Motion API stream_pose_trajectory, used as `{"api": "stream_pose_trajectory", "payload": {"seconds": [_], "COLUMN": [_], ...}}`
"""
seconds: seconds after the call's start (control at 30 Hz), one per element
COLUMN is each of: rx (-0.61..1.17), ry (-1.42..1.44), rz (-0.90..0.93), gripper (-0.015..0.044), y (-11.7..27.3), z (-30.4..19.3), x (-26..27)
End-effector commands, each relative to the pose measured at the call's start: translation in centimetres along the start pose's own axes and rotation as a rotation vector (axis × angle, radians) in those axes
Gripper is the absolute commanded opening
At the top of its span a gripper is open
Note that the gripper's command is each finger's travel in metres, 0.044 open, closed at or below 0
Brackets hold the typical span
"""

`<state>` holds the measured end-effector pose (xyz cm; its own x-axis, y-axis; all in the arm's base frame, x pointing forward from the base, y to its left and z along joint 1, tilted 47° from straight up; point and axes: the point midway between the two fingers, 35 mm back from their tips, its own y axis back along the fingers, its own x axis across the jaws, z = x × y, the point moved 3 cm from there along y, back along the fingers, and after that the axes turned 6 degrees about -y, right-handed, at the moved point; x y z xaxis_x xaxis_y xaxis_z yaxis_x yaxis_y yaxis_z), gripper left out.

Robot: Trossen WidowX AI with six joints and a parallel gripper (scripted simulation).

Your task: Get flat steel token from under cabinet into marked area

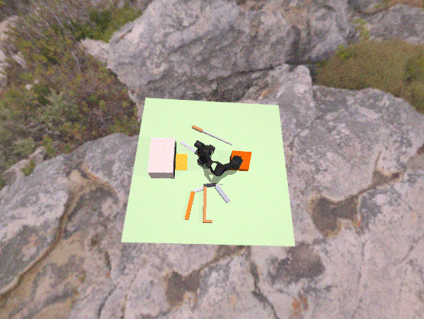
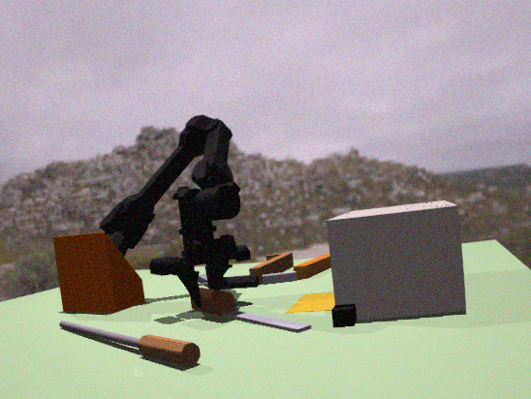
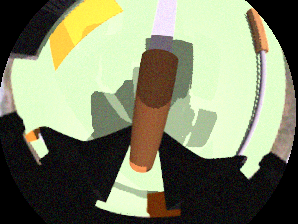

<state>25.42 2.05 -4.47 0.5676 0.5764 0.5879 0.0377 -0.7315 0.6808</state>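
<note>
The pale cabinet [image 1: 162,155] [image 2: 397,266] stands at the left of the table in the top view. The yellow marked area [image 1: 182,162] [image 2: 311,303] [image 3: 97,20] lies in front of it. The steel token is not visible in any view. My gripper [image 2: 209,296] [image 3: 147,131] is shut on the brown handle of a flat-bladed tool, low over the table, out from the cabinet's front. The tool's pale flat blade [image 1: 187,146] [image 2: 273,322] [image 3: 166,17] points toward the cabinet side, beside the marked area; whether it touches the table is unclear.
A thin rod with an orange-brown handle [image 1: 196,128] [image 2: 170,351] [image 3: 258,30] lies to one side. On the other side lie an orange bar [image 1: 189,206], an L-ended brown bar [image 1: 205,205] and a grey flat piece [image 1: 223,193]. An orange block [image 1: 245,160] [image 2: 87,276] is by the arm's base.
</note>
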Motion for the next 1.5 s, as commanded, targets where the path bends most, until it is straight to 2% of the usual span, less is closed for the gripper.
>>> {"api": "stream_pose_trajectory", "payload": {"seconds": [0.0, 1.47], "rx": [-0.006, -0.008], "ry": [0.000, 0.000], "rz": [-0.003, -0.005], "gripper": [0.0000, 0.0000], "y": [0.1, 0.2], "z": [0.3, 2.6], "x": [-0.2, -4.6]}}
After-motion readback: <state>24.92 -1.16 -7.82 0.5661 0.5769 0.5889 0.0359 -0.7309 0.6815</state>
